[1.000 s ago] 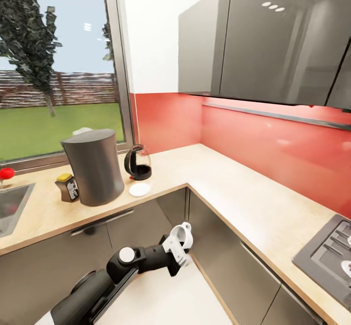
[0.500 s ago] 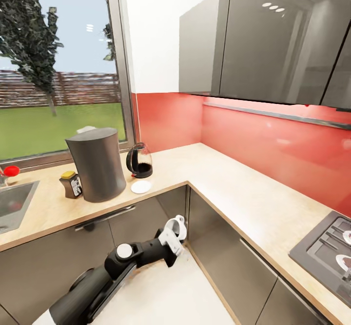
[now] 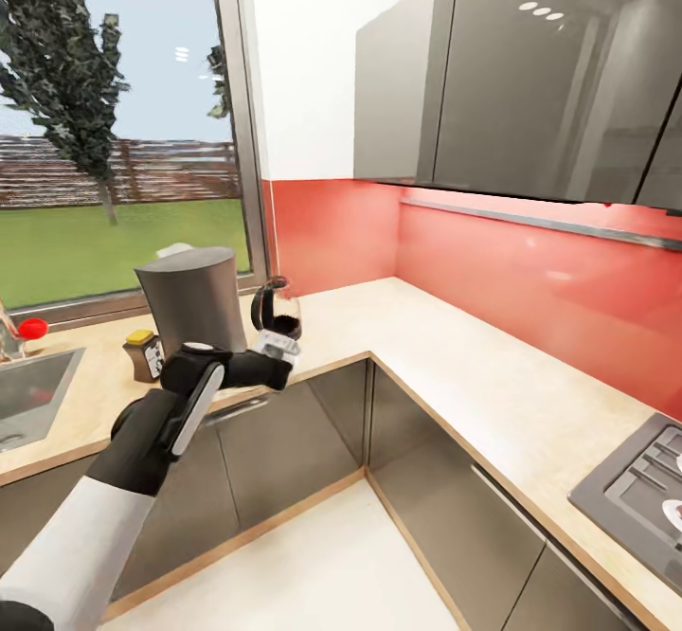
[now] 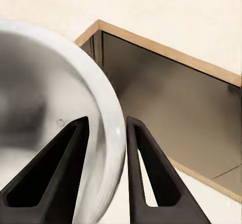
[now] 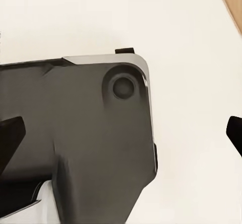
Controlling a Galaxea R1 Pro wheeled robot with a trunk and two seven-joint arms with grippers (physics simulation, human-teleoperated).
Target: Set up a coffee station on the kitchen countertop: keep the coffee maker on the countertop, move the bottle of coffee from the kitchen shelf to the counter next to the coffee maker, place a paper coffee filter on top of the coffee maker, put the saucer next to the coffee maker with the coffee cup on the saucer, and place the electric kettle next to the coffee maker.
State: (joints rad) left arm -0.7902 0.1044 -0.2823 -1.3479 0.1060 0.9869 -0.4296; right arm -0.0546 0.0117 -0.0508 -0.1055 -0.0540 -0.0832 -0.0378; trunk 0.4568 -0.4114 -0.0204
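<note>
The tall grey coffee maker [image 3: 194, 304] stands on the countertop [image 3: 445, 366] by the window, with a white paper filter [image 3: 174, 250] on its top. A coffee bottle with a yellow lid [image 3: 144, 354] stands to its left. To its right is a glass kettle with a black handle [image 3: 276, 312]. My left gripper [image 3: 277, 349] hovers at the counter's front edge just before the kettle. It is shut on the rim of the white coffee cup [image 4: 50, 82], one finger [image 4: 55, 178] inside and one outside. The saucer is hidden behind that gripper. My right gripper [image 5: 121, 133] is open above the floor.
A sink [image 3: 33, 389] with a red-knobbed tap [image 3: 31, 328] lies at the left. A hob [image 3: 635, 494] sits at the right end of the L-shaped counter. Grey wall cabinets [image 3: 511, 81] hang above the red backsplash. My own dark base [image 5: 75, 133] is below the right arm.
My left arm has risen with the cup from low in front of the cabinet doors to the counter edge by the kettle, now covering the saucer. The camera shifted slightly.
</note>
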